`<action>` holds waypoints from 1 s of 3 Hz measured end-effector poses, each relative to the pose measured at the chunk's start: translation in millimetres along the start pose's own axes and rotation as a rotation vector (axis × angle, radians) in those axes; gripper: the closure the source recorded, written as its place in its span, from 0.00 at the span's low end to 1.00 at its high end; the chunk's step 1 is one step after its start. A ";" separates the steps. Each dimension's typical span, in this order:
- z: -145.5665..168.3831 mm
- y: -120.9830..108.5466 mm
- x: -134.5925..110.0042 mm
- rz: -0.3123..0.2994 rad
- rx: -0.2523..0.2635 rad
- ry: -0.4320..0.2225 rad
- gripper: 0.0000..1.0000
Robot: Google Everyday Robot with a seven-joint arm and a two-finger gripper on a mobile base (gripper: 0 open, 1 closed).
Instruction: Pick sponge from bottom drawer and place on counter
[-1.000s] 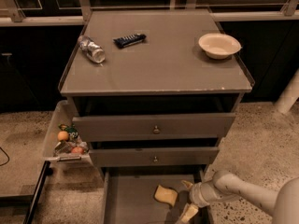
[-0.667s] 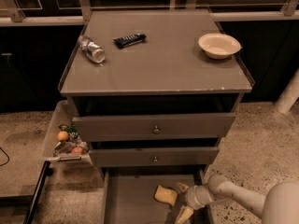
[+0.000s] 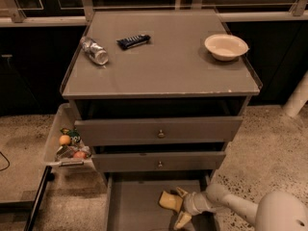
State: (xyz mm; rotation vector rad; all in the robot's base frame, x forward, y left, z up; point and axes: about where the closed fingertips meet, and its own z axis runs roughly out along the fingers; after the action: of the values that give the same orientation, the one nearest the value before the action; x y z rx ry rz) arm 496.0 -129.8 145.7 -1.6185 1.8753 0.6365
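The small, soft, pale yellow sponge (image 3: 168,201) lies toward the right wall of the open grey bottom drawer (image 3: 130,206). The white two-finger gripper (image 3: 182,207) sits at the sponge's right end, spread wide and empty, apparently lined up to grasp it.

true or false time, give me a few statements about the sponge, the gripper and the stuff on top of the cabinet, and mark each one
1. The sponge lies in the open bottom drawer. True.
2. The white bowl sits in the drawer next to the sponge. False: it is on the counter, near the back right corner.
3. The gripper is down in the bottom drawer, right beside the sponge, its fingers spread. True.
4. The bottle stands upright on the counter. False: it lies on its side near the left edge.
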 end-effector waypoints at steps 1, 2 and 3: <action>14.0 -8.7 8.8 -0.001 0.039 0.009 0.00; 20.1 -12.8 16.7 0.014 0.069 0.013 0.00; 20.1 -12.8 16.7 0.014 0.068 0.012 0.19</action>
State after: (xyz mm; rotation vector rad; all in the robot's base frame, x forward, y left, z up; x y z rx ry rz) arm 509.2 -129.9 119.8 -1.5705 1.8983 0.5631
